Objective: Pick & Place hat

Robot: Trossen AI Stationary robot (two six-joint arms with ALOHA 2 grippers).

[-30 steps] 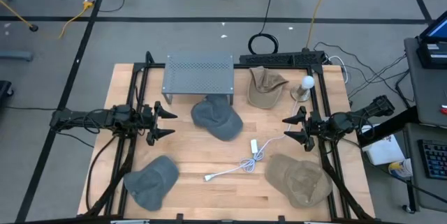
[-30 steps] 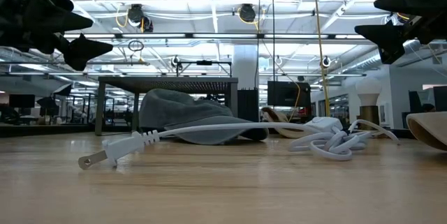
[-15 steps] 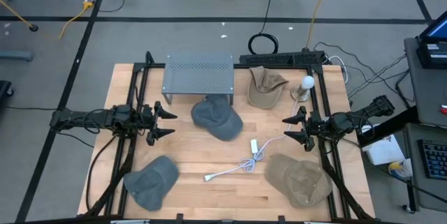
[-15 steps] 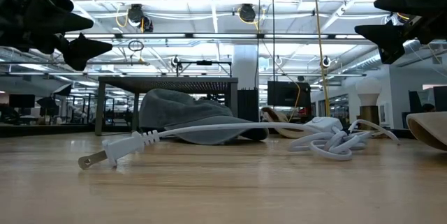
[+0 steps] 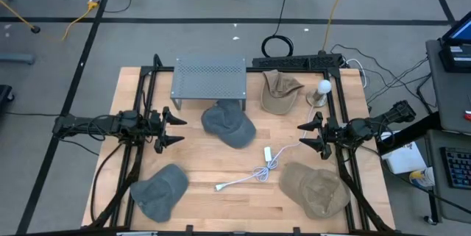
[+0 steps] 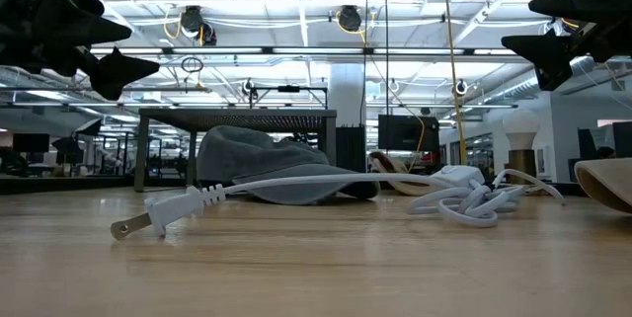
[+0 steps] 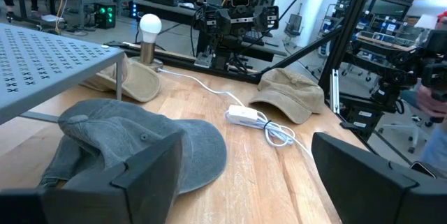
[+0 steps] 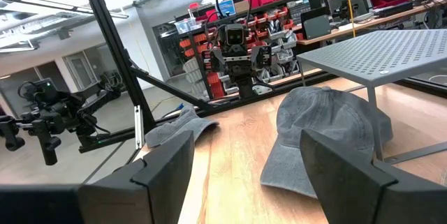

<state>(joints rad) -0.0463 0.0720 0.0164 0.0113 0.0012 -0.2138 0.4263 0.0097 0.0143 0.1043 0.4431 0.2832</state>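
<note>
I see the grey hat (image 5: 229, 125) lying on the surface (image 5: 243, 192), half under the perforated metal rack (image 5: 210, 76). My left hand (image 5: 174, 130) hovers beside the hat, fingers apart and empty; my right hand (image 5: 310, 135) waits opposite, likewise spread.

Overhead looks straight down, low sits at tabletop level, wrists face each other; all share the centre grey cap (image 5: 227, 124).

A white power cord (image 5: 259, 171) lies coiled on the wooden tabletop (image 5: 199, 162), a perforated grey metal shelf (image 5: 210, 78) and a small bulb lamp (image 5: 321, 90) at the back.
</note>
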